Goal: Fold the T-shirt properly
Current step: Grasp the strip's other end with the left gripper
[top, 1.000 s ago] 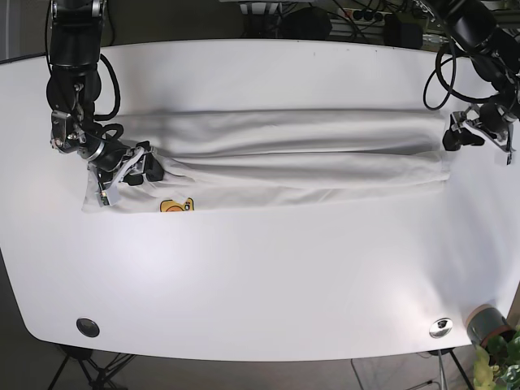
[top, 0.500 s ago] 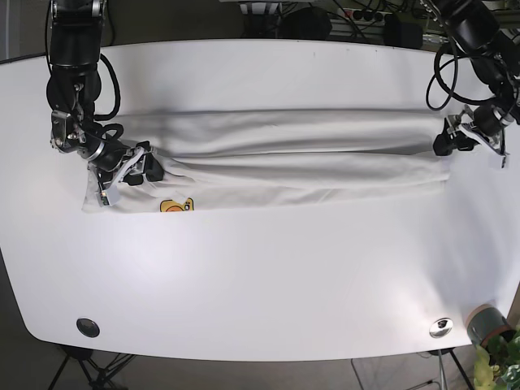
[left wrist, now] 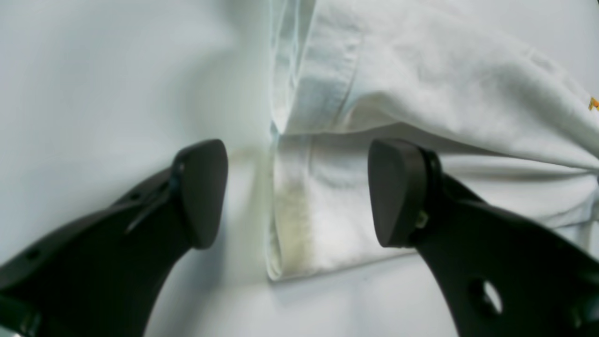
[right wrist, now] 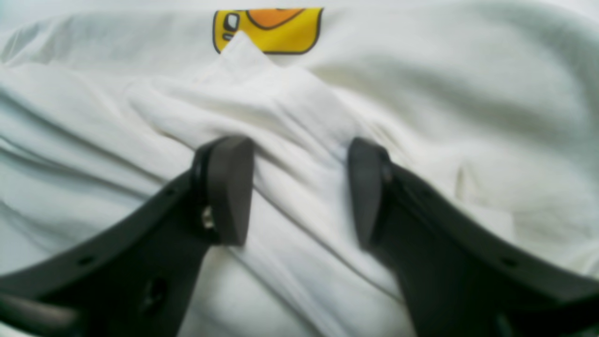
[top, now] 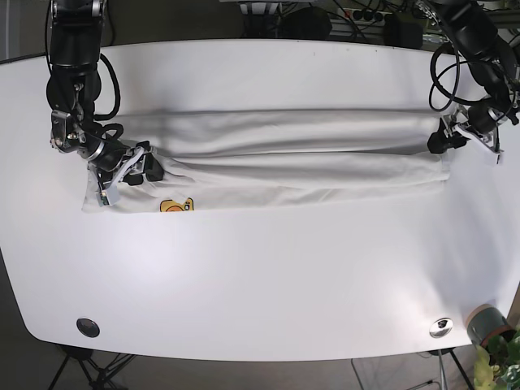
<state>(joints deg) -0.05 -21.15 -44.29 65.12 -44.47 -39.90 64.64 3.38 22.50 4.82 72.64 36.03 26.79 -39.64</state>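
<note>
The white T-shirt [top: 276, 158] lies as a long folded band across the table, with a yellow-orange print [top: 176, 205] near its left end. My left gripper [top: 443, 145] is at the band's right end. In the left wrist view it [left wrist: 299, 192] is open, and the shirt's hem edge [left wrist: 290, 224] lies between its fingers. My right gripper [top: 134, 171] rests on the band's left end. In the right wrist view it [right wrist: 299, 192] is open, its jaws astride a raised ridge of cloth [right wrist: 290, 140], just below the print [right wrist: 269, 30].
The white table [top: 260, 276] has a black disc [top: 87, 327] at front left and a metal disc [top: 441, 327] at front right. A grey cup [top: 485, 323] and a plant stand past the front right corner. Cables and gear lie behind the far edge.
My left gripper has moved left, from beyond the shirt's right end onto its edge. The right arm and the shirt have not moved.
</note>
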